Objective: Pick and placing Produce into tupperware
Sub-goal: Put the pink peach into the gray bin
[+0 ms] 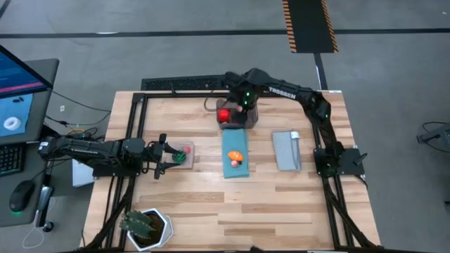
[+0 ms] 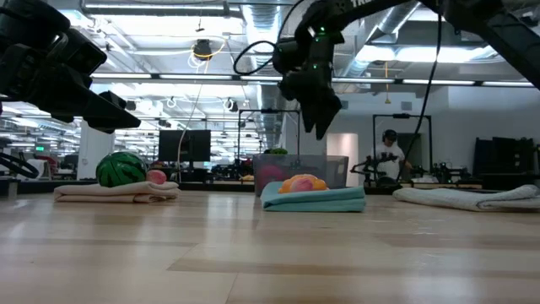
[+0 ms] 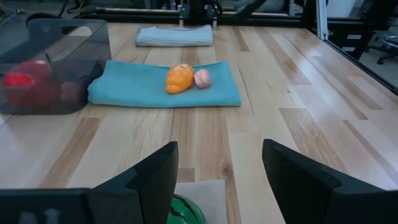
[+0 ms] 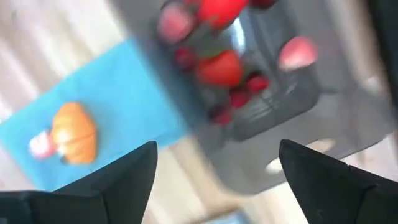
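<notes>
The tupperware [image 1: 230, 117] is a translucent grey box on the far middle of the table, with red and pink produce [image 4: 219, 67] inside. My right gripper [image 4: 217, 155] hangs open above it [image 2: 321, 110] and holds nothing. An orange piece [image 3: 179, 78] and a small pink piece [image 3: 202, 78] rest on a blue mat [image 1: 235, 156]. A green round piece [image 2: 121, 169] and a pink piece [image 2: 157, 176] sit on a tan mat [image 2: 118, 192]. My left gripper [image 1: 163, 156] hovers open just left of and above the green piece [image 3: 186, 213].
A folded grey cloth [image 1: 287, 150] lies right of the blue mat. A spiky plant in a white pot [image 1: 146, 226] stands at the near left corner. Bare wood spans the near half of the table [image 1: 267, 211]. A person [image 2: 388, 156] is far off in the room.
</notes>
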Robot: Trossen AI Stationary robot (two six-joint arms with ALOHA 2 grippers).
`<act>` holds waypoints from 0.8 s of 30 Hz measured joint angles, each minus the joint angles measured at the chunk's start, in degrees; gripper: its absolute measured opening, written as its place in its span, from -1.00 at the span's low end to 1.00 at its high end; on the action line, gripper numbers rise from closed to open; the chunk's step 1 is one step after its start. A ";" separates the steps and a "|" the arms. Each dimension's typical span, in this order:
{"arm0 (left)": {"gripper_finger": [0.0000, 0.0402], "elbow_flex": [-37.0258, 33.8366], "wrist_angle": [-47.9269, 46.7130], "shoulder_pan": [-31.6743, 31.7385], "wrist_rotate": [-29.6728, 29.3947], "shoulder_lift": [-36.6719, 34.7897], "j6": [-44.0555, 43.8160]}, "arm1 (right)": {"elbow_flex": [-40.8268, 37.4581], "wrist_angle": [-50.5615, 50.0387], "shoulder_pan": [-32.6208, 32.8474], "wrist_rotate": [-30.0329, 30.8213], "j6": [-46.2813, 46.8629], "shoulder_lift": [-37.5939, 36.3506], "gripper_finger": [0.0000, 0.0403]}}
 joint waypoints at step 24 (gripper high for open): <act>0.12 0.02 -0.01 0.01 0.01 0.00 -0.01 | -0.05 5.07 27.78 6.63 14.30 0.00 0.73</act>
